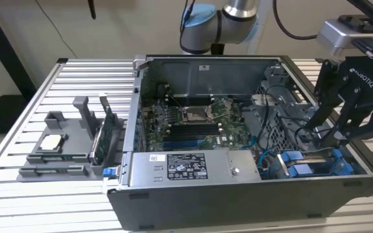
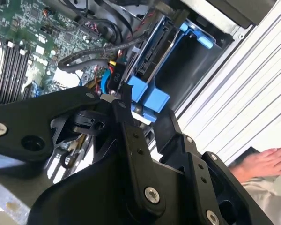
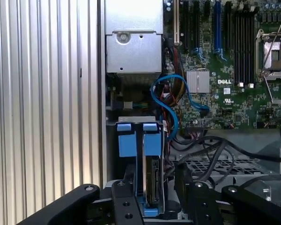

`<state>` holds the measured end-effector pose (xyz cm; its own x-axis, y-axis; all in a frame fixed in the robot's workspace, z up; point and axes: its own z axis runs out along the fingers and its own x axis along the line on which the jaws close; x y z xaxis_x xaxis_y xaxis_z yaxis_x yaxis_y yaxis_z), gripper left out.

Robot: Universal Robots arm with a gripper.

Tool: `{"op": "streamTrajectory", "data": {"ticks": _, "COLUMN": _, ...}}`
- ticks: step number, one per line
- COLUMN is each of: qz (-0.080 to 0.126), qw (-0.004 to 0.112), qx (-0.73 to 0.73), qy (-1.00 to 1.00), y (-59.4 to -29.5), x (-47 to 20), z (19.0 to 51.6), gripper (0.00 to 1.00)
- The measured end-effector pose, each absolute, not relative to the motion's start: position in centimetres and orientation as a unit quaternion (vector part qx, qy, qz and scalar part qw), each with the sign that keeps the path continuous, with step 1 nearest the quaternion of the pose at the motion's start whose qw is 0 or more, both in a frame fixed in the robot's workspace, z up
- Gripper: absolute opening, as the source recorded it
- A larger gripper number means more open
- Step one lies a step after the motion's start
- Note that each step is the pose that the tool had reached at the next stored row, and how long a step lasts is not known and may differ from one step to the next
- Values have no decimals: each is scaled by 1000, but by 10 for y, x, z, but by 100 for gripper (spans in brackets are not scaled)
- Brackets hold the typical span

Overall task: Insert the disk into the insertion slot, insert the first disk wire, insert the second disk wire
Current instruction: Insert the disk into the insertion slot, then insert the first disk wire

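Hand over the drive corner, disk sitting on edge in the slot.

I've got the hand (image 1: 339, 138) low in the corner of the open case (image 1: 238, 199) at the exterior view's right, next to the blue drive cage. In the first wrist view its fingers (image 3: 124, 204) are spread, one on each side of the disk (image 3: 152, 183). There's a gap on both sides, though I can't tell if a pad is brushing the blue frame. The disk stands edge-up inside the slot (image 3: 136, 121), behind the blue clips (image 3: 131, 140). A blue cable (image 3: 171, 91) loops from just beside the slot across to the board (image 3: 234, 101). The case rests on the slatted worktop (image 1: 76, 77).
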<state>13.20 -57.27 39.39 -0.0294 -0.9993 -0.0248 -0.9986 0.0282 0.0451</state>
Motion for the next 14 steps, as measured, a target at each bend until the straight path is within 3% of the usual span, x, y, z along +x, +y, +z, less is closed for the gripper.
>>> {"op": "streamTrajectory", "data": {"ticks": 9, "qz": -25, "qw": 7, "qx": 697, "qy": -717, "y": -556, "x": 136, "z": 394, "gripper": 47}}
{"op": "streamTrajectory", "data": {"ticks": 14, "qz": -33, "qw": -1, "qx": 697, "qy": -717, "y": -555, "x": 136, "z": 389, "gripper": 47}}
